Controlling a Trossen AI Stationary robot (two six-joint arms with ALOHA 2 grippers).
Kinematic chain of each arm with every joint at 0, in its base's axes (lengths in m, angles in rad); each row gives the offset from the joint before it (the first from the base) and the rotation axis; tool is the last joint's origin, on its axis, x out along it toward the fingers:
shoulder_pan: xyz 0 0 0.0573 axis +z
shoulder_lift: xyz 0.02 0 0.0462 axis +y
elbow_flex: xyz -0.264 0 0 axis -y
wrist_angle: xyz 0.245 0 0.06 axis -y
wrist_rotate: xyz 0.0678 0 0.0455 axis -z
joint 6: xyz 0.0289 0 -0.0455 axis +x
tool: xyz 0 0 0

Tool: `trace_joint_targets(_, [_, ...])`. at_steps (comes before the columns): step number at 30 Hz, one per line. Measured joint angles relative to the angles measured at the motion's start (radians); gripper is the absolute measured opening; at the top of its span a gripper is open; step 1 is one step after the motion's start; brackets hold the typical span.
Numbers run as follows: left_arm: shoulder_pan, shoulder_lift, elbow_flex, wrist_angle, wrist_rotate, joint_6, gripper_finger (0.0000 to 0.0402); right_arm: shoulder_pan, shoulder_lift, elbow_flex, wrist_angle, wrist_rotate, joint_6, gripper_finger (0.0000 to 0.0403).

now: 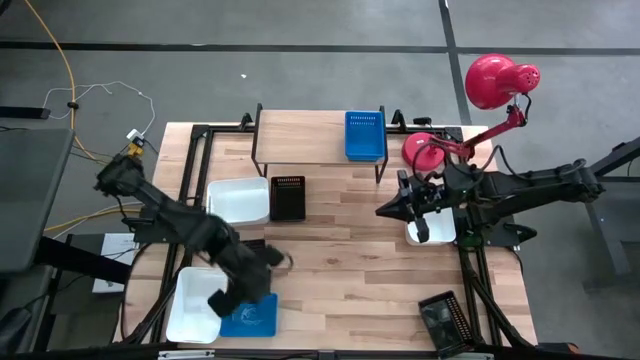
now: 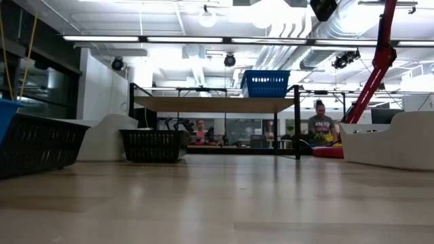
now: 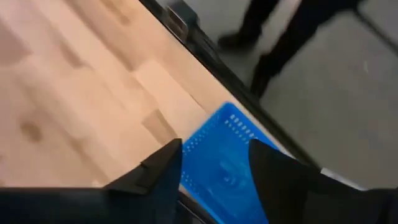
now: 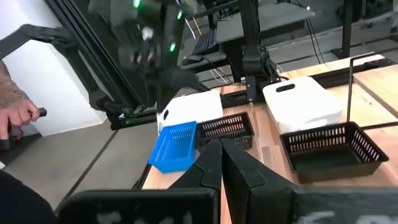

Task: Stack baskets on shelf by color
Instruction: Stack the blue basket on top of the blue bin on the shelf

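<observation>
Blue basket (image 1: 250, 316) sits under left end effector (image 1: 222, 300), fingers apparently apart, arm angled down.

Bright overhead strip lights, left wrist view blurred

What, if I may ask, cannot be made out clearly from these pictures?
- High view: the left arm covers part of the near blue basket, so whether the left gripper touches it is unclear.
- High view: the right arm hides much of the white basket below the right gripper.
- Low view: the picture's left edge cuts off a black basket.
</observation>
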Motion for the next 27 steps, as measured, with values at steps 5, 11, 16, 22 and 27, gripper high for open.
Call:
trace_joint_targets(5, [-0.036, 0.141, 0.000, 0.020, -0.014, 0.178, 0.0197, 0.000, -0.018, 0.000, 0.000, -0.003, 0.000, 0.0000])
trace_joint_targets(11, [-0.056, 0.267, 0.000, 0.073, -0.086, 0.339, 0.0196, 0.000, -0.034, 0.000, 0.000, -0.003, 0.000, 0.0000])
trace_joint_targets(16, [-0.052, 0.337, -0.001, 0.081, -0.132, 0.409, 0.0196, 0.000, -0.033, 0.000, -0.002, -0.002, 0.000, 0.0000])
trace_joint_targets(22, [-0.036, 0.400, -0.001, 0.077, -0.132, 0.440, 0.0196, 0.000, -0.033, 0.000, -0.009, 0.012, 0.000, 0.0000])
trace_joint_targets(27, [-0.029, 0.424, -0.001, 0.069, -0.126, 0.446, 0.0189, 0.000, -0.033, 0.000, -0.010, 0.013, 0.000, 0.0000])
